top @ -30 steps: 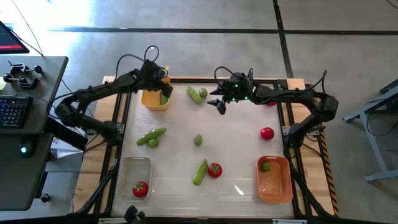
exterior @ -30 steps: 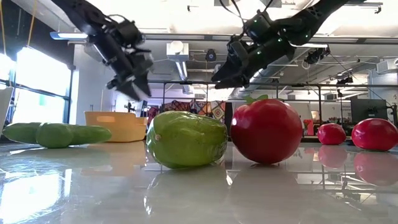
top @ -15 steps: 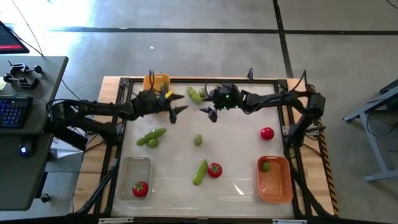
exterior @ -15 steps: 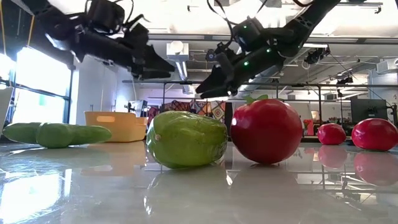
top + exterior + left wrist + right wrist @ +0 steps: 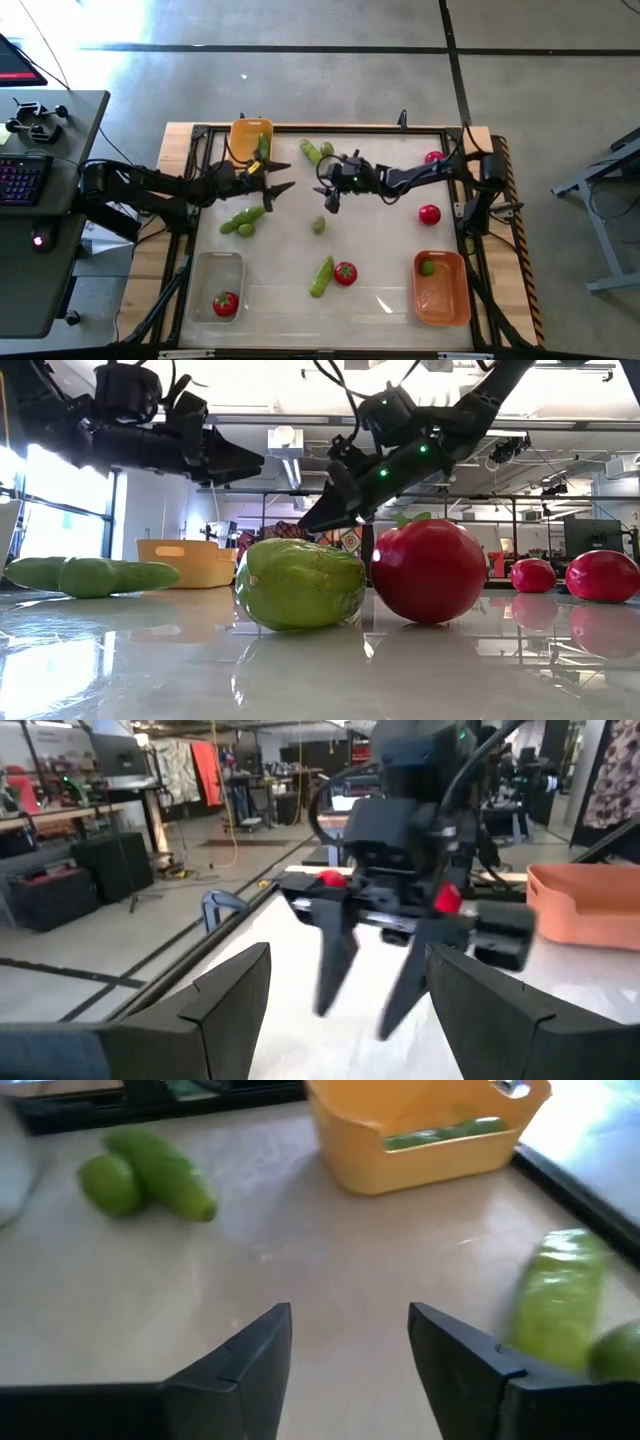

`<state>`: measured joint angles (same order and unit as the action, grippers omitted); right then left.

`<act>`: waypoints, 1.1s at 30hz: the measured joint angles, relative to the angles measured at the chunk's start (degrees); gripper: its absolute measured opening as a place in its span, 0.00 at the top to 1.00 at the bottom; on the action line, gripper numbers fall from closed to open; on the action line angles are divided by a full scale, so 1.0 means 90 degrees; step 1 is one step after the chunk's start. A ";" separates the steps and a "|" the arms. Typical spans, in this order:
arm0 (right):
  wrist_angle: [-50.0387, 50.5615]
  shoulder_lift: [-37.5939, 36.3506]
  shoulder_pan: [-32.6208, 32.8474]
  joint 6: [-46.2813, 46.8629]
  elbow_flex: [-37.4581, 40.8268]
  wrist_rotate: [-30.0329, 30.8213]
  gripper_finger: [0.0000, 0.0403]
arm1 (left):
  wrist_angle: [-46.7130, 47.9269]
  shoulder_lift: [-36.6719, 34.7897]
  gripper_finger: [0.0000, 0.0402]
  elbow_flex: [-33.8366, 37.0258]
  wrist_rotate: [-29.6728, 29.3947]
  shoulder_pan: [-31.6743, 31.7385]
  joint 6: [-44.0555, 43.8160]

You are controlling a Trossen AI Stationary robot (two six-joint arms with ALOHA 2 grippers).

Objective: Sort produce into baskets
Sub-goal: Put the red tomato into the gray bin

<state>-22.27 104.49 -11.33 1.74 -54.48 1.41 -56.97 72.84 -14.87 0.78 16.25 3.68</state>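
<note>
My left gripper (image 5: 281, 177) hangs open and level above the table, just near of the yellow basket (image 5: 243, 138), which holds a cucumber (image 5: 262, 148). It faces my right gripper (image 5: 327, 196), open and tilted down left of the table's middle, above a lime (image 5: 318, 226). In the right wrist view the fingers (image 5: 243, 1365) frame bare tabletop. A cucumber and a lime (image 5: 316, 152) lie at the far edge. A cucumber with a lime lies at the left. A cucumber (image 5: 321, 277) and a tomato (image 5: 345, 272) lie near the front.
A clear basket (image 5: 203, 268) at the front left holds a tomato (image 5: 225, 303). An orange basket (image 5: 445, 300) at the front right holds a lime (image 5: 427, 266). Two tomatoes (image 5: 429, 213) (image 5: 432, 157) lie on the right side.
My left gripper has left the yellow basket, coming out toward the table's middle and tipping from pointing down to level. My right gripper has moved left and down from the far edge toward the table's middle, so the two now face each other.
</note>
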 joint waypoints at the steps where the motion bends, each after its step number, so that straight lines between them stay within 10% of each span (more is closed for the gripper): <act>1: 0.0061 0.0000 0.0044 0.0042 0.0000 -0.0129 0.54 | 0.0009 0.0000 0.37 0.0025 0.0000 0.0000 -0.0003; 33: 0.0187 0.0406 0.0509 -0.0225 0.0002 -0.0046 0.55 | 0.0772 0.0000 0.37 0.0065 0.0058 -0.0022 0.0607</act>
<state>-20.59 108.14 -6.74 -0.28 -54.46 0.99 -50.02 72.84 -14.28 1.30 16.05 9.15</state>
